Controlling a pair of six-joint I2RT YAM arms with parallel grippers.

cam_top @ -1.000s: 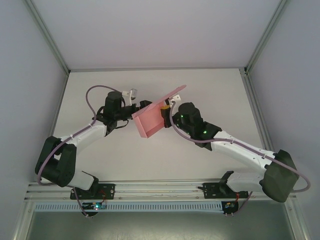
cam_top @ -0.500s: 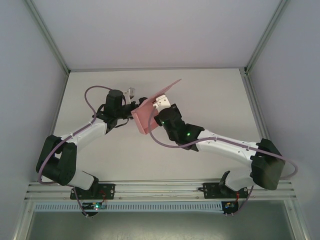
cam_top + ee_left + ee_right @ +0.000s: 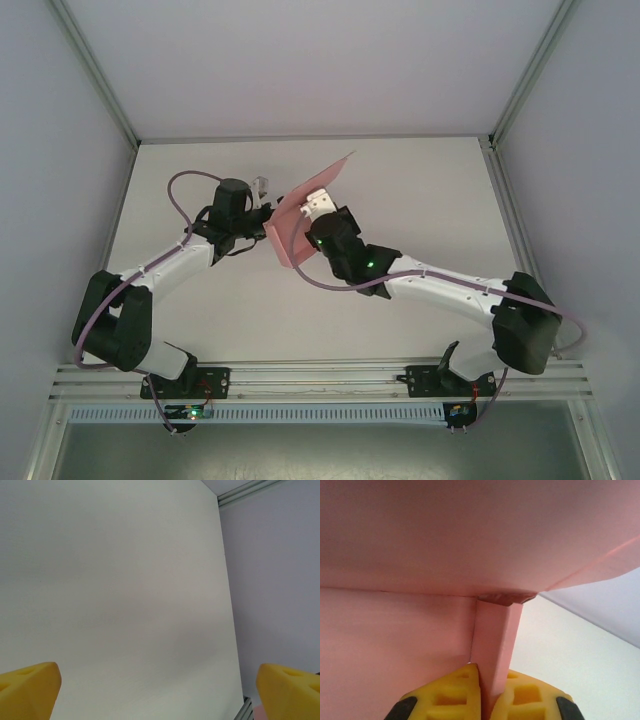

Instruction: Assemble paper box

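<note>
1. Right gripper [image 3: 485, 682] is clamped on a narrow pink flap of the paper box [image 3: 470, 540]. Its yellow pads [image 3: 452, 690] are pressed against both faces of the flap.
2. Left gripper [image 3: 160, 695] is spread wide, with nothing held between its yellow pads [image 3: 27, 690]. In the top view it is seen just beside the box's left edge.
3. The box is made of thin pink card and is partly folded. It is held tilted between the two grippers, mid-table, with one long flap angled up toward the far right.
4. Creases are seen where the gripped flap meets two larger panels. The flap's top corner is crumpled.
5. Whether the box's lower edge touches the table [image 3: 430, 190] cannot be told.
6. The table is plain matte white. It is enclosed by pale grey walls [image 3: 300, 60], with aluminium rails [image 3: 320, 375] along the near edge.
</note>
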